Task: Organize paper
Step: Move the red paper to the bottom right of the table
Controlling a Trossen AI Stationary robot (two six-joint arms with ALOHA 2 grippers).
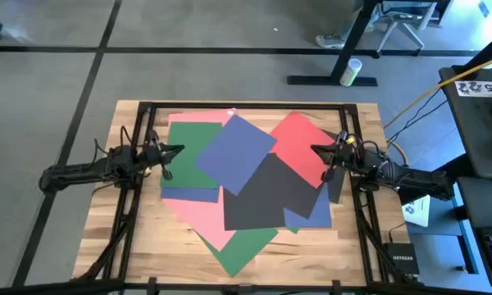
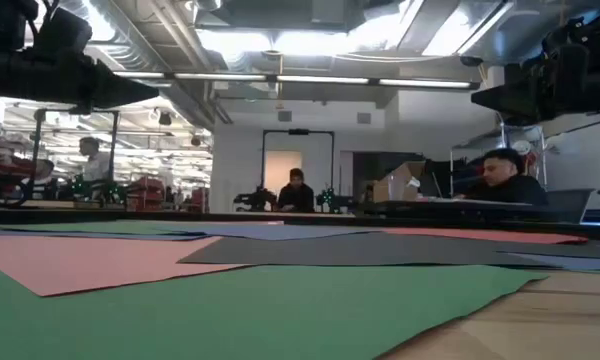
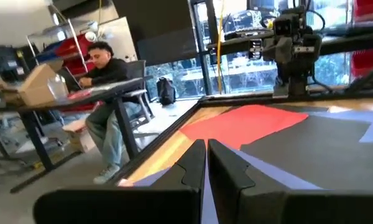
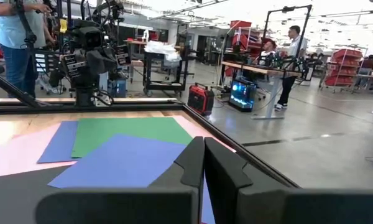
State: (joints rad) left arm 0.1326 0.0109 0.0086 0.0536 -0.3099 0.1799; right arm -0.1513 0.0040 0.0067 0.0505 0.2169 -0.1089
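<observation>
Workshop floor w/ desks and seated people lies beyond our wooden bench. On it we see the paper spread in a loose overlapping heap across the middle: a blue sheet on top, a black sheet just beside it, a red sheet toward the right arm, a green sheet toward the left, pink & more green nearer the front edge. Our left hand hangs at the heap's left edge, fingers together. Our right hand hangs over the red sheet, fingers together too.
</observation>
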